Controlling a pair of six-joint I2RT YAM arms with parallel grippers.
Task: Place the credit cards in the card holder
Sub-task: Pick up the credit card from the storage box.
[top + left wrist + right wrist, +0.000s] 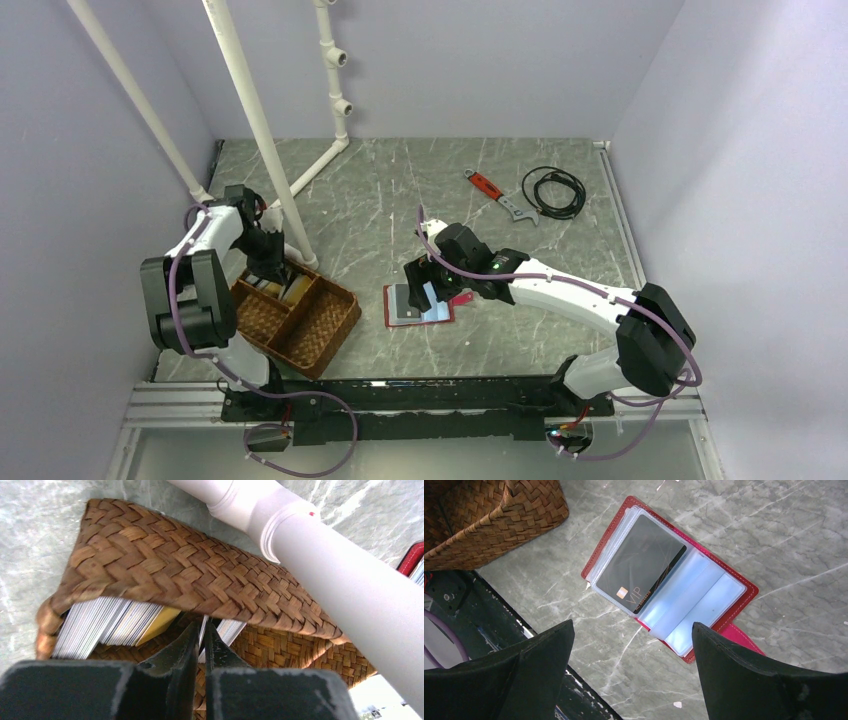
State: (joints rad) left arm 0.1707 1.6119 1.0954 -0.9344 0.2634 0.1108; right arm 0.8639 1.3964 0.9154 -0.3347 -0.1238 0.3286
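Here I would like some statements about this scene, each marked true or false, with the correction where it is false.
The card holder lies open on the table. True.
The right end effector is shut on a card. False: its jaws stand wide open above the card holder, holding nothing.
A dark card sits in one sleeve of the card holder. True.
The wrench lies in the wicker tray. False: it lies on the table beside a black cable.
The left end effector grips a pale credit card in the wicker tray. True.
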